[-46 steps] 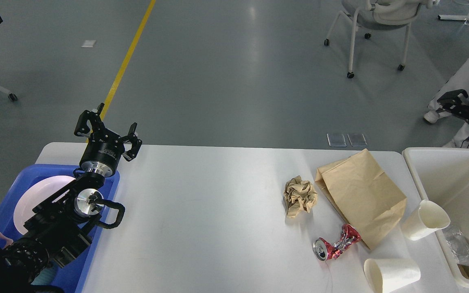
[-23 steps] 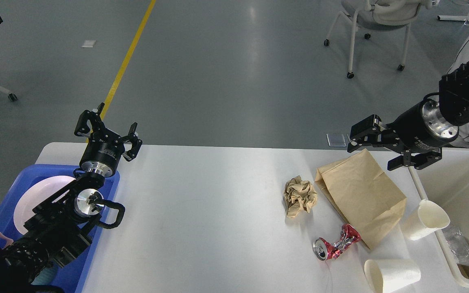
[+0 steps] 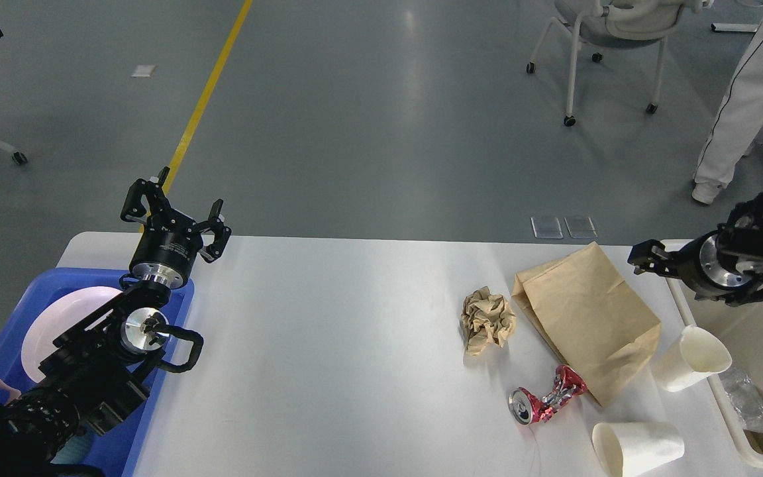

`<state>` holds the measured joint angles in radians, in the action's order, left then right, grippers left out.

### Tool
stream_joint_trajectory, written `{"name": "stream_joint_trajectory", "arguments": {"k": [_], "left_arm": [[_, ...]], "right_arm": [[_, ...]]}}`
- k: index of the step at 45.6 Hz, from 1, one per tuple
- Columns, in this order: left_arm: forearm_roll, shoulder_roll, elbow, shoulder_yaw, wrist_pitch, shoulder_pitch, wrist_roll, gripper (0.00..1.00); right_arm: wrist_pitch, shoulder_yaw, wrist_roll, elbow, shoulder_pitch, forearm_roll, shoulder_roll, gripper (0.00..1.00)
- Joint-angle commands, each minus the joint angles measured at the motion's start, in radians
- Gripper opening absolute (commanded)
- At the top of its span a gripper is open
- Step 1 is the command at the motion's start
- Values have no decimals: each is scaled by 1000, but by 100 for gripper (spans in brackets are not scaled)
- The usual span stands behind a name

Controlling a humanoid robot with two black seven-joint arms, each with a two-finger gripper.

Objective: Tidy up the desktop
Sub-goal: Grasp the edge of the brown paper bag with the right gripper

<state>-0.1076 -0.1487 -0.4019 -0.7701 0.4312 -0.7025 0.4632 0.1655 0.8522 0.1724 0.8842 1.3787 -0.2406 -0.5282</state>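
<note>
Left tool [image 3: 173, 215] fingers apart, right tool [image 3: 646, 258] end-on, state unclear, desktop [image 3: 342, 344] partly cut off.

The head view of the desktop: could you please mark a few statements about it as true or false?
1. The crushed red can lies on the desktop. True.
2. The paper bag stands upright. False: it lies flat.
3. A white plate sits in the blue tray. True.
4. The left claw grips the crumpled paper ball. False: it is open, empty, at the table's far left.
5. Both paper cups stand upright. False: both lie tipped over.
</note>
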Motion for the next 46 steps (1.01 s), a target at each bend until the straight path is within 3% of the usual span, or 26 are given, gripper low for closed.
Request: {"name": "stream_joint_trajectory", "arguments": {"k": [1, 9, 28, 35, 46], "left_arm": [[-1, 0, 0, 0, 0, 0, 0, 98], [0, 0, 0, 0, 0, 0, 0, 98], [0, 0, 0, 0, 0, 0, 0, 98], [0, 0, 0, 0, 0, 0, 0, 98], [0, 0, 0, 0, 0, 0, 0, 98]], "right_arm": [[-78, 2, -102, -93, -87, -34, 65, 100], [-147, 7, -182, -117, -136, -75, 88, 100], [-181, 25, -223, -215, -227, -204, 134, 100], [-190, 30, -272, -220, -248, -213, 132, 100], [-199, 34, -301, -235, -270, -210, 125, 97]]}}
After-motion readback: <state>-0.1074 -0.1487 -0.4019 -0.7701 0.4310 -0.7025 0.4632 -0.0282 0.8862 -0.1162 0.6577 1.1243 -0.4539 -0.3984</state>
